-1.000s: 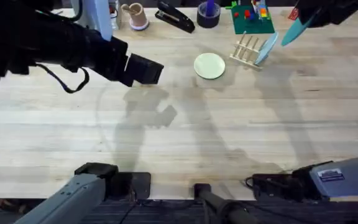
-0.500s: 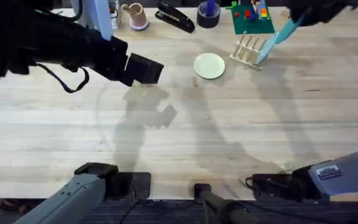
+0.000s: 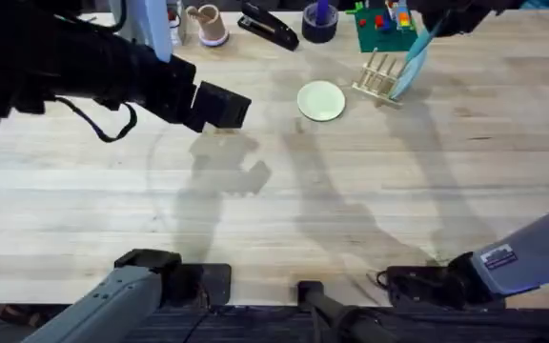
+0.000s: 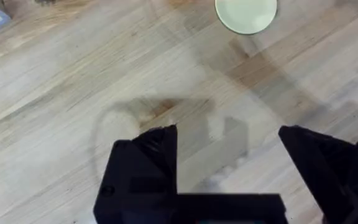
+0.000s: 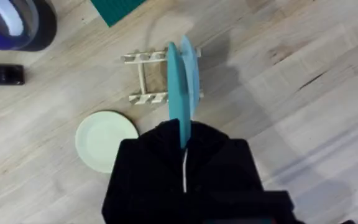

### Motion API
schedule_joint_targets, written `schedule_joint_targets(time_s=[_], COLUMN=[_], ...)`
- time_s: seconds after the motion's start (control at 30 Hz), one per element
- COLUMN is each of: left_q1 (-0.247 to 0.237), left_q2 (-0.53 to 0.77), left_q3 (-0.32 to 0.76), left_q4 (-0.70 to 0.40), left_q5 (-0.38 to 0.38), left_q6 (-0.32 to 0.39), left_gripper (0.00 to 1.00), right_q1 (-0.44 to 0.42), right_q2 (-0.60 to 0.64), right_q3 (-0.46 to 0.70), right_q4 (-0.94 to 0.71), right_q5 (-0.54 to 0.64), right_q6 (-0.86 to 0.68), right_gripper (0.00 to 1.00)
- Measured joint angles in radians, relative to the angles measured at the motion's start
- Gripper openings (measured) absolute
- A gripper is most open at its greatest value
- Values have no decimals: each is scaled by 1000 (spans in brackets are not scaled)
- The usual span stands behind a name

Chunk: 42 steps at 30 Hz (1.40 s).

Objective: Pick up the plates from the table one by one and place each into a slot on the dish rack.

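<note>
- Bright turquoise-blue round plate [image 3: 413,59] — held on edge, tilted, its lower rim down at the right end of the rack, pinched at its upper rim by the right gripper [image 5: 184,140].
- Cream, pale yellow flat round plate [image 3: 321,100] — lying flat on the table, just left of the rack, near the far edge.
- Small light-wood dish rack [image 3: 377,78] with upright dowel pegs — standing near the far edge, right of centre.
- Pale butcher-block plank table [image 3: 284,210].

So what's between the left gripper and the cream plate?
Bare table; the left wrist view shows nothing between the left gripper and the cream plate.
</note>
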Motion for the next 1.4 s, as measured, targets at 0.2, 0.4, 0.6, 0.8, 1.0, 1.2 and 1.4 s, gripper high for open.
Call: schedule_joint_targets(time_s=[0.2,0.4,0.6,0.8,1.0,1.2,1.4], left_q1=[0,0,0,0,0,0,0], left_q2=[0,0,0,0,0,0,0], left_q3=[0,0,0,0,0,0,0], left_q4=[0,0,0,0,0,0,0], left_q5=[-9,-27,-30,-31,-33,-33,-33], left_q6=[0,0,0,0,0,0,0], left_gripper=[994,994,994,994,995,994,994], right_q1=[-3,-3,-3,-3,-5,-7,-7], right_q2=[54,84,118,155,188,216,223], right_q3=[0,0,0,0,0,0,0], right_q4=[10,34,41,58,59,59,60], right_q5=[0,0,0,0,2,2,2], right_q6=[-1,-10,-16,-22,-22,-22,-22], right_gripper=[29,29,29,29,29,29,29])
